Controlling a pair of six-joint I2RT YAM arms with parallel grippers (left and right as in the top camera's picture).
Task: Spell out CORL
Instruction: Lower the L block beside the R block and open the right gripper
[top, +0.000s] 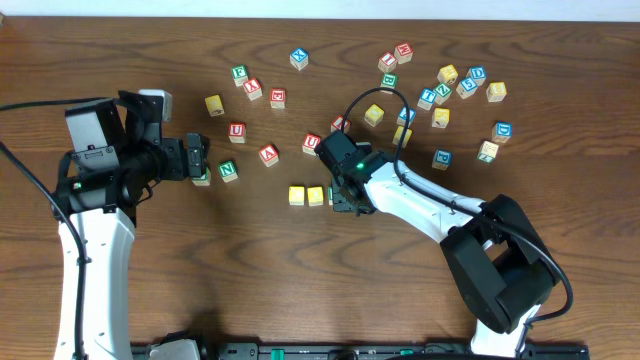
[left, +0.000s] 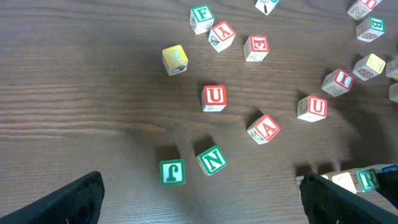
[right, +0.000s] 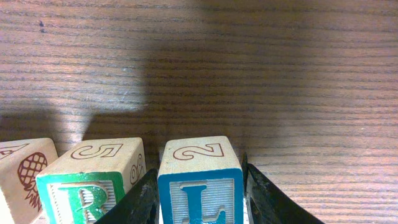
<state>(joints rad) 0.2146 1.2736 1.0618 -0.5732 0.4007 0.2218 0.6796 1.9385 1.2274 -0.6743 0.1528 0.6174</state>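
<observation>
1. Right gripper (right: 199, 208) is open around the L block (right: 199, 183), one finger (right: 140, 202) by each side face. The blue L faces the wrist camera and a "2" is on the side.
2. R block (right: 93, 186) sits just left of L and level with it. The near finger fills the gap between them. It has a green R on top and a "5" on the side.
3. Pineapple block (right: 22, 171) sits just beside R on the left. Its letter is out of frame.
4. Overhead, two yellow-topped blocks (top: 306, 195) continue the row leftward, letters unreadable. The gripper hides most of R and L.
5. Strays near the row, none touching it: red U (top: 312, 143) beyond it, yellow block (top: 402, 135) and blue block (top: 441, 158) off to the right.
6. Left gripper (left: 199, 208) has its fingers spread wide and holds nothing. It hovers near green J (left: 172, 172) and N (left: 212, 160), well apart from the row.
7. Farther out are red A (left: 263, 128) and a dense cluster (top: 460, 85) at the table's (top: 150, 250) far right.
</observation>
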